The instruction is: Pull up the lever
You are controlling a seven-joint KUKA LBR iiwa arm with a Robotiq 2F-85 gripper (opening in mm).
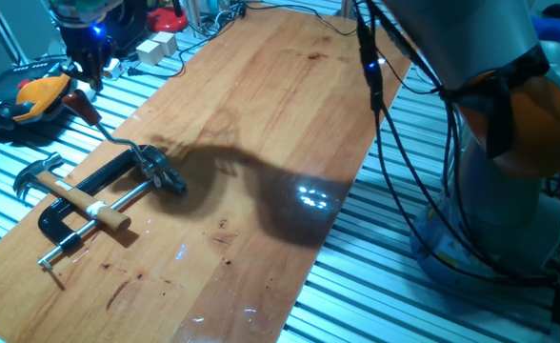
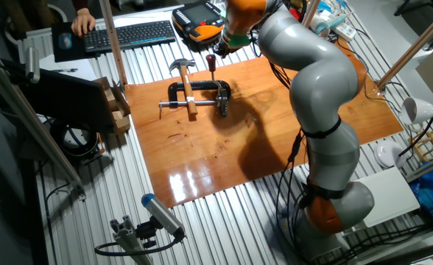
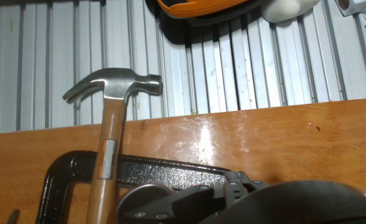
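Overhead, fingers [image 1: 88,71] above lever [image 1: 109,131], closed

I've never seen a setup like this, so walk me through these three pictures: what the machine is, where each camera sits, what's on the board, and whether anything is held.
The machine is a grey and orange robot arm with a two-finger gripper at its end. Two pictures come from fixed cameras on different sides of the table; the third comes from a camera on the hand, looking down past the fingers.

On the wooden board lies a black clamp with a hammer resting across it. The clamp's thin silver lever has a reddish tip that points up toward the gripper. The gripper hangs right at that tip, but its fingers are closed and hold nothing. An orange handheld controller lies on the metal table beyond the board.
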